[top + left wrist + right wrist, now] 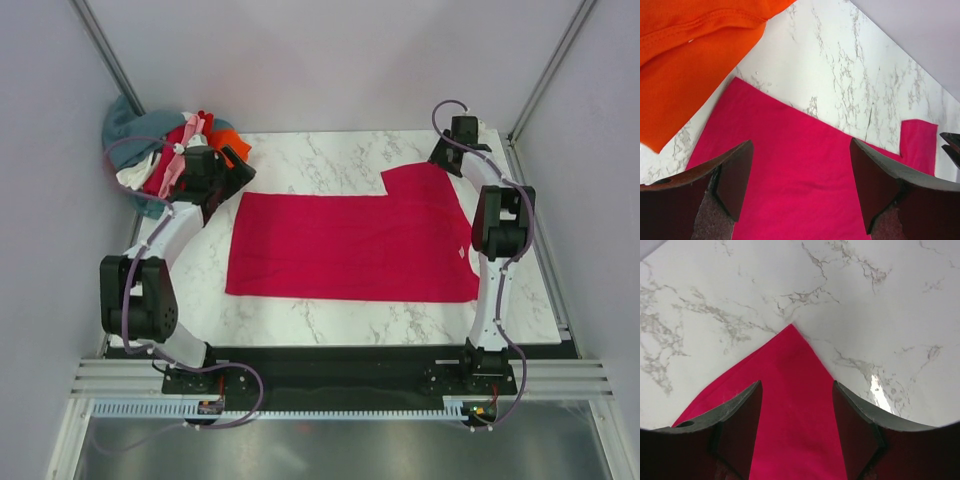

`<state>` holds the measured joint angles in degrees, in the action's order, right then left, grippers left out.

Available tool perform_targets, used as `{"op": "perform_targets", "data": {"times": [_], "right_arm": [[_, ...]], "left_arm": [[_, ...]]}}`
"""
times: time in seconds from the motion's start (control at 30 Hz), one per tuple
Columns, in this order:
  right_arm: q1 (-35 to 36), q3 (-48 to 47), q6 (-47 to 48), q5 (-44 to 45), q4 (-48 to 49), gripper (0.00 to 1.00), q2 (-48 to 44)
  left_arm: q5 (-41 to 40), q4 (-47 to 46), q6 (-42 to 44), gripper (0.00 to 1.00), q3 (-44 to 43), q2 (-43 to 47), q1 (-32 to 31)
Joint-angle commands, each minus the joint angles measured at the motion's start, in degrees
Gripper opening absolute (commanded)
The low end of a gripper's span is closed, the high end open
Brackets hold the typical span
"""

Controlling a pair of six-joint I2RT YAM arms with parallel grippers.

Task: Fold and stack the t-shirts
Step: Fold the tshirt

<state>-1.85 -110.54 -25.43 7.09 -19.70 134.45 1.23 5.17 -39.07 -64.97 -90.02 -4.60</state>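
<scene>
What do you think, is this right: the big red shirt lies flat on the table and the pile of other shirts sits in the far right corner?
No. The red shirt does lie flat on the table, but the pile of other shirts sits in the far left corner. The top view shows it.

A white marbled worktop point(330, 160) carries a crimson t-shirt point(350, 245) spread flat, and a heap of crumpled t-shirts point(170, 150) lies just beside that shirt's far hem corner.
</scene>
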Motion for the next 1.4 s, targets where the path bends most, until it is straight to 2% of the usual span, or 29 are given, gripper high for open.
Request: {"op": "perform_targets", "data": {"times": [0.0, 0.27, 0.37, 0.4, 0.5, 0.6, 0.83, 0.97, 1.17, 1.37], "right_arm": [[0.88, -6.95, 3.10, 3.71, -1.47, 0.66, 4.05], [1.41, -11.80, 4.43, 5.48, -2.27, 0.66, 10.56], [1.41, -12.59, 4.42, 5.30, -2.71, 0.56, 11.09], [1.41, -12.77, 4.34, 5.30, -2.71, 0.43, 11.09], [1.41, -13.12, 4.51, 4.95, -2.80, 0.26, 11.36], [1.41, -12.68, 4.16, 4.51, -2.97, 0.00, 10.75], [1.41, -9.79, 2.84, 1.52, -2.53, 0.00, 6.09], [1.41, -5.40, 2.32, 0.64, -1.31, 0.00, 1.79], [1.41, -0.82, 1.35, -0.59, 1.51, 0.00, -1.91], [1.41, -0.29, 1.09, -1.64, 1.69, 0.00, -2.79]], "left_arm": [[-5.02, -4.02, 3.65, 0.85, -2.79, -3.67, -1.37], [-4.93, -8.60, 5.76, 0.85, -4.99, -9.38, -3.40], [-4.14, -8.60, 6.64, 0.84, -6.13, -11.23, -3.66], [-4.22, -8.60, 7.25, 0.84, -6.39, -11.67, -3.75], [-5.63, -8.68, 8.22, 0.83, -6.57, -12.99, -3.92], [-5.98, -8.69, 10.06, 0.81, -6.92, -14.13, -4.01], [-4.49, -7.90, 10.42, 0.70, -7.71, -16.94, -4.01], [-7.20, -5.44, 11.56, 0.65, -9.29, -18.79, -4.27], [-14.85, -3.78, 14.90, 0.65, -10.87, -22.04, -4.54], [-14.85, -2.10, 14.73, 0.68, -16.05, -27.04, -4.80]]}}
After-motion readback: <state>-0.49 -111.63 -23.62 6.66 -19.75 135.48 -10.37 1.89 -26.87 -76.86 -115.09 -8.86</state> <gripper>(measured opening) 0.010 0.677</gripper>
